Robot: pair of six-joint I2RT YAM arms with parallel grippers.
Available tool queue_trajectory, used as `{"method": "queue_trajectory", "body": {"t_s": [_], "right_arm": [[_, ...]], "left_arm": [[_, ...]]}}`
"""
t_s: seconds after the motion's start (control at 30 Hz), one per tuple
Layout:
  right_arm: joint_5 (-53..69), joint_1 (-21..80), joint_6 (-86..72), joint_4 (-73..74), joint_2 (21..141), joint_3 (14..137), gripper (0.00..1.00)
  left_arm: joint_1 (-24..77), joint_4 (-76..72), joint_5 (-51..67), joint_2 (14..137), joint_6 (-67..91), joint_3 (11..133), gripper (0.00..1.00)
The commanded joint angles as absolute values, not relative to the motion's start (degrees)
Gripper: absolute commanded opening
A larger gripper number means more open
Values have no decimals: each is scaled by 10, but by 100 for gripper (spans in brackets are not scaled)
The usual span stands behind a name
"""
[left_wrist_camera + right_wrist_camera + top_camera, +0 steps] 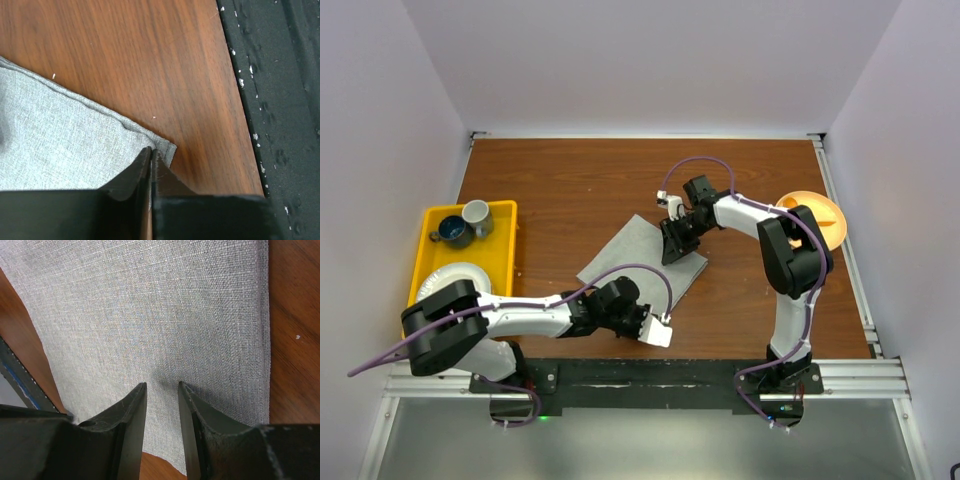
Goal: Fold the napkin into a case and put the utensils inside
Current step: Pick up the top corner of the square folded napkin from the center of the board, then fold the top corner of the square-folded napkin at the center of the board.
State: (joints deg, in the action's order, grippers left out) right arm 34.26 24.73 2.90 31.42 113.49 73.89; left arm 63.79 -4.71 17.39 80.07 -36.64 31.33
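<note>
At six o'clock, close to the table's (570, 180) near edge, the left gripper (151, 150) was clenched tight, its jaws pressed together on what looked like the nearest corner of the napkin (635, 245), with a sliver of hem poking out just beyond the tips. The napkin lay flat, already folded in layers, turned like a diamond at the middle of the table. Past the centre, toward one o'clock, the right gripper (162, 385) hung low over the cloth's far right side with its jaws a little apart, holding nothing; whether the tips touched the fabric could not be told. Farther out, a yellow tray (505, 260) sat at nine o'clock holding two cups and a white plate (455, 280), and an orange plate (825, 215) sat at three o'clock, partly hidden by the right arm. No copper utensils showed in any view. The step in hand seemed to be the folding. The next move would likely call for carrying the pinched corner up and across toward twelve o'clock while the right gripper pinned the cloth to stop it sliding.
</note>
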Motion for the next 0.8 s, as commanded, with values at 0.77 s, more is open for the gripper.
{"method": "queue_trajectory", "body": {"t_s": [0.77], "right_arm": [[399,170,-18,335,1078,809,62]], "left_arm": [[381,31,308,914,-448,559,0]]}}
